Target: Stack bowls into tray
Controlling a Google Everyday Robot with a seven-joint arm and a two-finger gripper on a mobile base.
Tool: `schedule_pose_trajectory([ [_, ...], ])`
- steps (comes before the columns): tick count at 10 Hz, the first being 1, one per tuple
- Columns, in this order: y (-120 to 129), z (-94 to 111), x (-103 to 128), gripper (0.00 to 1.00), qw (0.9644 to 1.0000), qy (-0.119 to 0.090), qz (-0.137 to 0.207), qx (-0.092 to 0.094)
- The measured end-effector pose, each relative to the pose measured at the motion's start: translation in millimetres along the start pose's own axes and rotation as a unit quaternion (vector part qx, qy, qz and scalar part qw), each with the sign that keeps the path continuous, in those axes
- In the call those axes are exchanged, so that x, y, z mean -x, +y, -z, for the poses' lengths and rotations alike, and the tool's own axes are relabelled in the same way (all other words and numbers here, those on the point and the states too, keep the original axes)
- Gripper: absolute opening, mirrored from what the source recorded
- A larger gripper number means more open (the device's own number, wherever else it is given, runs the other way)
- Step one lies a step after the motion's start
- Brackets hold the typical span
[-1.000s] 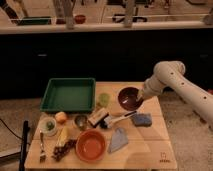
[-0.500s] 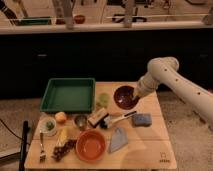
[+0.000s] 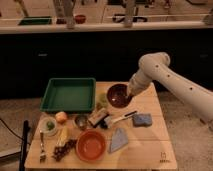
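The dark maroon bowl (image 3: 119, 95) hangs tilted just above the wooden table (image 3: 150, 145), right of the green tray (image 3: 68, 94). My gripper (image 3: 129, 93) is at the bowl's right rim and carries it; the white arm reaches in from the right. The orange terracotta bowl (image 3: 91, 145) sits near the table's front edge. The tray holds nothing.
A pale dish with a green item (image 3: 49, 125), an orange fruit (image 3: 61, 117), a small metal cup (image 3: 81, 120), a blue-grey sponge (image 3: 142, 119), a grey cloth (image 3: 119, 139), a brush (image 3: 116, 119) and cutlery (image 3: 42, 147) lie on the table.
The arm has moved left with the maroon bowl, lifting it and bringing it closer to the tray.
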Motion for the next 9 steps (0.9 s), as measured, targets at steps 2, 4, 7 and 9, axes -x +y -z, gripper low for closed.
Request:
schedule_pose_trajectory([
  [2,2,-1,7,0.0,1.0,-0.004,0.001,-0.002],
  [4,-13,-6,20,0.0,0.9998,-0.009,0.011,-0.014],
  [7,-42,-13,37,0.0,0.9987,-0.022,0.034,-0.03],
  [9,-58,-16,45,0.0,0.9973,-0.031,0.053,-0.039],
])
